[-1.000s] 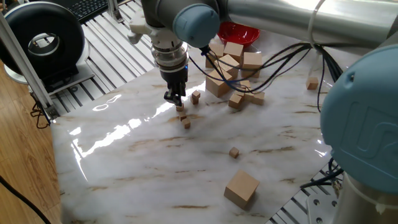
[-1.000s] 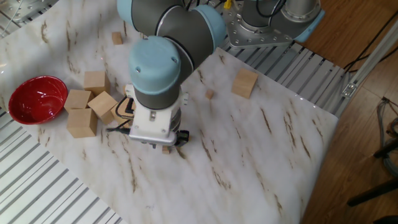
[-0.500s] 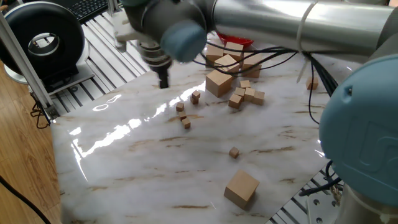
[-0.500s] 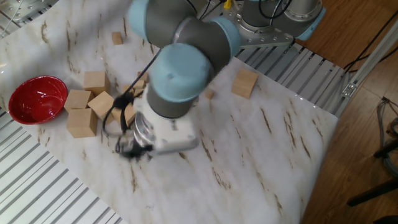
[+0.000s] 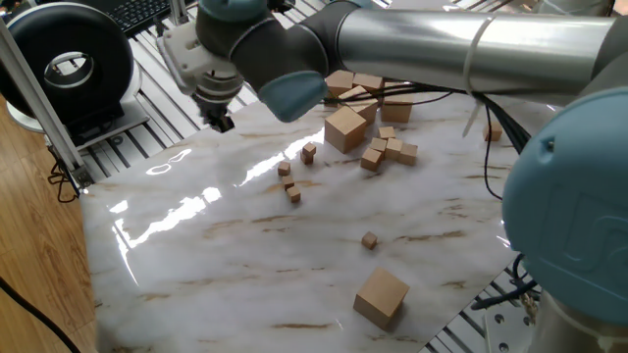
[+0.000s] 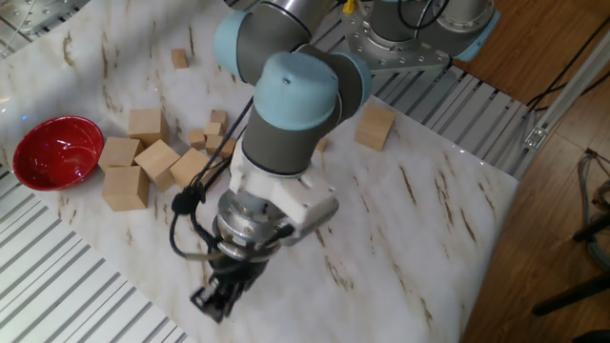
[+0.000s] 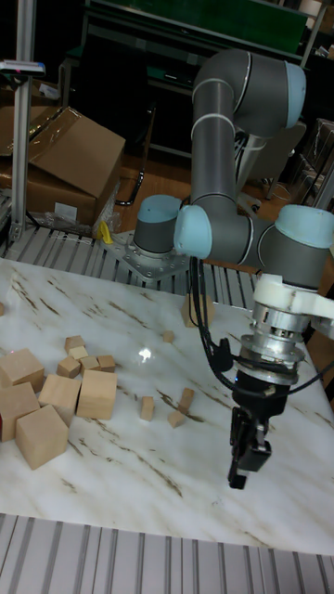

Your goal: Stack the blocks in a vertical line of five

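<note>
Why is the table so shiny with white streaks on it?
In one fixed view, lamps glare off the glossy table in white streaks left of the small blocks; in the tall fixed view there is one bright spot; the other fixed view shows hardly any.

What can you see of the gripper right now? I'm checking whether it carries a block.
The gripper is a black two-finger unit below a silver-and-white wrist, with black cables looping beside it. It points down over the marble table near the edge, away from the small blocks. The fingers look close together with no block visible between them, though whether they are fully shut is unclear. Nothing appears to touch it; in the tall fixed view it seems to hang above the surface.
</note>
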`<state>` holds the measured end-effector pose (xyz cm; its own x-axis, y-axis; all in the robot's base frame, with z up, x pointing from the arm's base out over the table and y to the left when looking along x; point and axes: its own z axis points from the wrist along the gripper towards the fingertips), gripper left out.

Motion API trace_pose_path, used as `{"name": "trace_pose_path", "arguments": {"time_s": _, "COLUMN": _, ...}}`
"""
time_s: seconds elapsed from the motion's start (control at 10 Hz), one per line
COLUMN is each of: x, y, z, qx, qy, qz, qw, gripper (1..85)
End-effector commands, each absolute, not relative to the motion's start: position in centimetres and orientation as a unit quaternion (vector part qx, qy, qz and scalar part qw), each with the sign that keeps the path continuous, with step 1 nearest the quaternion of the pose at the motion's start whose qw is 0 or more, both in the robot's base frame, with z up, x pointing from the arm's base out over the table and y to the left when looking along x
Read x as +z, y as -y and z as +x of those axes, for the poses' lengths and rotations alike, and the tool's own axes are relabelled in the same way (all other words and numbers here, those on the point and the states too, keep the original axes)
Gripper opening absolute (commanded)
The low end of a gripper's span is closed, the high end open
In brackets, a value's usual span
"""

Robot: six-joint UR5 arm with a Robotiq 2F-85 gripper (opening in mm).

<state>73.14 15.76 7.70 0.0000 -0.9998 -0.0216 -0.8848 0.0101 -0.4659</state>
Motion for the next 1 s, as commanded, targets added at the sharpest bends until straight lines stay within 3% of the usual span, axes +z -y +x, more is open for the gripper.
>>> {"name": "trace_pose_path", "arguments": {"time_s": 0.0, "x": 6.7, "y": -15.4, "z": 70.8, "qx": -0.121, "qy": -0.668, "qz": -0.725, "qw": 0.115, "gripper": 19.0}}
{"name": "trace_pose_path", "arguments": {"time_s": 0.1, "x": 6.7, "y": -11.9, "z": 69.8, "qx": -0.145, "qy": -0.645, "qz": -0.749, "qw": 0.044, "gripper": 20.3}}
{"name": "trace_pose_path", "arguments": {"time_s": 0.2, "x": 6.6, "y": -12.5, "z": 69.4, "qx": -0.114, "qy": -0.638, "qz": -0.76, "qw": 0.045, "gripper": 19.3}}
{"name": "trace_pose_path", "arguments": {"time_s": 0.4, "x": 6.9, "y": -8.0, "z": 66.8, "qx": -0.097, "qy": -0.638, "qz": -0.762, "qw": -0.053, "gripper": 22.0}}
{"name": "trace_pose_path", "arguments": {"time_s": 0.5, "x": 6.4, "y": -8.7, "z": 66.9, "qx": -0.079, "qy": -0.622, "qz": -0.778, "qw": -0.046, "gripper": 19.3}}
{"name": "trace_pose_path", "arguments": {"time_s": 0.6, "x": 5.3, "y": -11.9, "z": 67.6, "qx": -0.034, "qy": -0.592, "qz": -0.805, "qw": 0.012, "gripper": 20.0}}
{"name": "trace_pose_path", "arguments": {"time_s": 0.7, "x": 4.5, "y": -12.3, "z": 66.3, "qx": 0.0, "qy": -0.572, "qz": -0.82, "qw": 0.017, "gripper": 28.3}}
{"name": "trace_pose_path", "arguments": {"time_s": 0.9, "x": 4.2, "y": -11.5, "z": 64.8, "qx": 0.019, "qy": -0.558, "qz": -0.83, "qw": 0.006, "gripper": 35.0}}
